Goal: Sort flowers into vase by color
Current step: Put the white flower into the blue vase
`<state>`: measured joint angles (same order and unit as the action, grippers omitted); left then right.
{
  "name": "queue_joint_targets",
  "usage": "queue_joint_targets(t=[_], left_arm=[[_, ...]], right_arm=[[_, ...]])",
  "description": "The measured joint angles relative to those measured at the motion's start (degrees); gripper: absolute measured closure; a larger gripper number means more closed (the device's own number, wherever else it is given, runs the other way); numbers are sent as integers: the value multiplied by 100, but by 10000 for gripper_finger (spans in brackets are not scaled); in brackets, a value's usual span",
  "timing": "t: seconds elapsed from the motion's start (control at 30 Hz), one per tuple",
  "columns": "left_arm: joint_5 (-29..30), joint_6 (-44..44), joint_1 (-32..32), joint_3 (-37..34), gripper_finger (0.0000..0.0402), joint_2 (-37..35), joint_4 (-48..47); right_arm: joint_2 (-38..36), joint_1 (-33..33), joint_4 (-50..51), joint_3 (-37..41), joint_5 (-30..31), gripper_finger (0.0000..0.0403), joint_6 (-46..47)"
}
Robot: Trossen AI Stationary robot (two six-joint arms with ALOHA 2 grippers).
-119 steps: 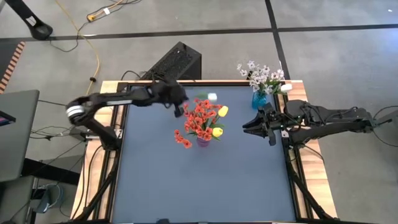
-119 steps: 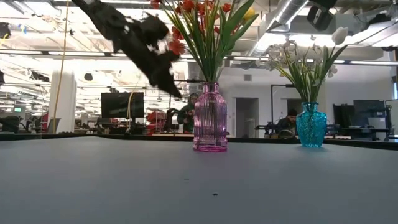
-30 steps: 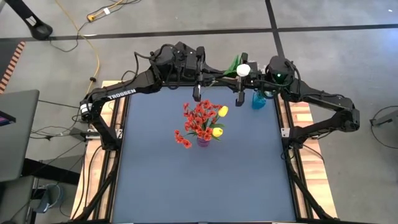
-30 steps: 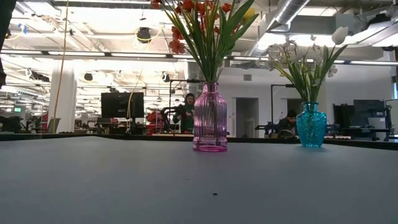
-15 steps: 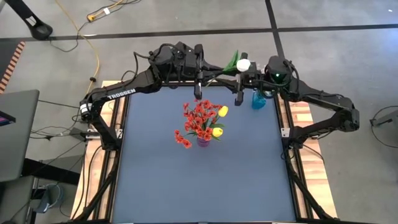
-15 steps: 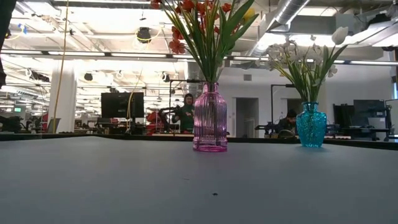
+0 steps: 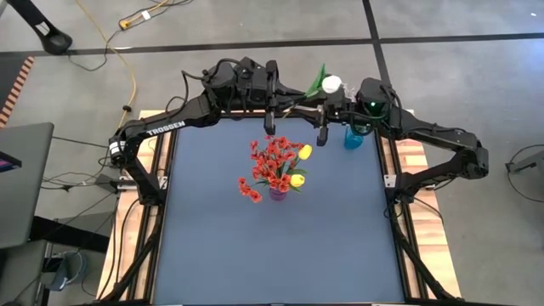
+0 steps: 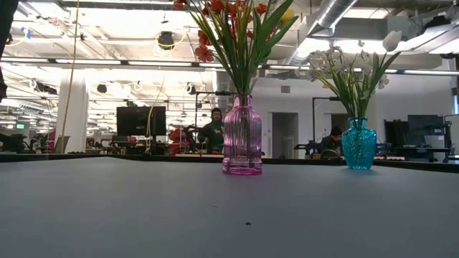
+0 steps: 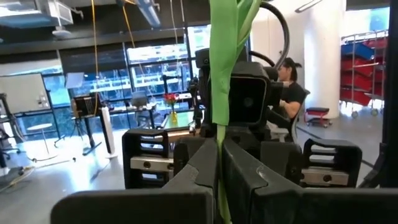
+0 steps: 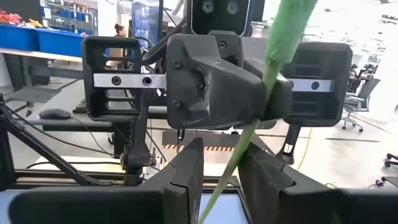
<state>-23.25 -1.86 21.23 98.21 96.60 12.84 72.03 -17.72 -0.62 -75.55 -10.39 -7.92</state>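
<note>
A white tulip [image 7: 331,84] with a green leaf [image 7: 316,81] is held high above the table's far edge, between my two arms. My left gripper [image 7: 291,105] is shut on its green stem [image 9: 219,93]. My right gripper [image 7: 309,109] faces it, open, its fingers [image 10: 186,177] standing on either side of the stem [image 10: 249,134]. Nearer, mid-table, a pink vase [image 8: 242,136] holds red blossoms [image 7: 270,163] and yellow tulips [image 7: 297,179]. A blue vase [image 8: 358,143] at the far right holds white flowers [image 8: 337,64]. My left gripper pinches the tulip's green stem [image 9: 217,163] between its two fingers, coming level from the table's left, with the fingers across the stem. The flower is lifted clear, the stem rising past the fingers toward the white head.
Both arms arch over the table's far edge. The blue vase [image 7: 354,136] stands just under the right arm. The near half of the blue table top [image 7: 280,255] holds nothing. Cables and a black case [image 7: 242,83] lie on the floor beyond the far edge.
The right gripper has edged toward the left gripper, along the far edge. The white tulip's head has swung a little toward the far side. The left gripper has kept its hold on the stem.
</note>
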Motion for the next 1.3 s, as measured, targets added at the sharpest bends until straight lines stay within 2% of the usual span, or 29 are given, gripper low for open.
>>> queue_joint_targets(t=[0.33,0.47,0.57,0.77,0.9,1.07,1.2,1.3], left_arm=[[-41,156,-2,0,401,0,-144],[-58,308,-2,2,394,0,-168],[-75,195,-7,2,376,-32,-177],[113,-184,2,2,315,-257,-158],[823,-430,106,2,284,-657,-863],[1763,-934,397,4,274,-1323,-2598],[1761,-1104,616,-20,274,-1706,-3642],[1640,-1057,716,-334,274,-1968,-3716]], right_arm=[[-27,-5,-90,0,1,305,-12],[-134,-4,23,4,299,345,-253],[-322,-2,125,7,554,377,-480],[-885,-120,489,-1,856,377,-468],[-1320,-70,1443,-4,1017,376,-429],[-1816,408,2954,-4,772,376,-174],[-2090,971,3901,-4,841,376,209],[-2305,1396,4447,244,1506,376,554]])
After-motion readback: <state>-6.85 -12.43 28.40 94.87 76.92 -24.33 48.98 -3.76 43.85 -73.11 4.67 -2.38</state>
